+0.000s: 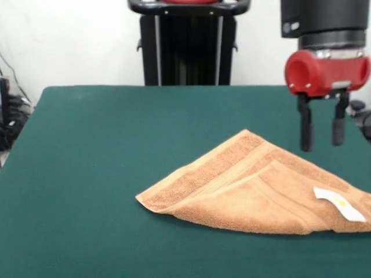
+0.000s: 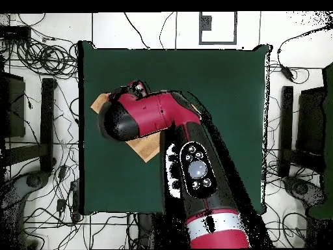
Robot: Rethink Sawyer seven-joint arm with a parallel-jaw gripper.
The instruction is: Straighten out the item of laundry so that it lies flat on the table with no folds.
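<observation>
The orange-tan towel (image 1: 249,185) lies folded over itself in a rough triangle on the right part of the green table (image 1: 87,174). Its striped band runs diagonally, and its white tag (image 1: 339,204) shows near the right end. My gripper (image 1: 322,143) hangs open and empty above the towel's right part, its black fingers (image 1: 305,130) clear of the cloth. In the overhead view my arm (image 2: 153,117) covers most of the towel (image 2: 148,150). Only its corners show on the table (image 2: 227,97), and the gripper is hidden under the wrist.
The black pedestal (image 1: 188,43) stands at the table's far edge. The towel reaches the right edge of the front view. Cables (image 2: 39,58) and dark equipment lie on the floor around the table.
</observation>
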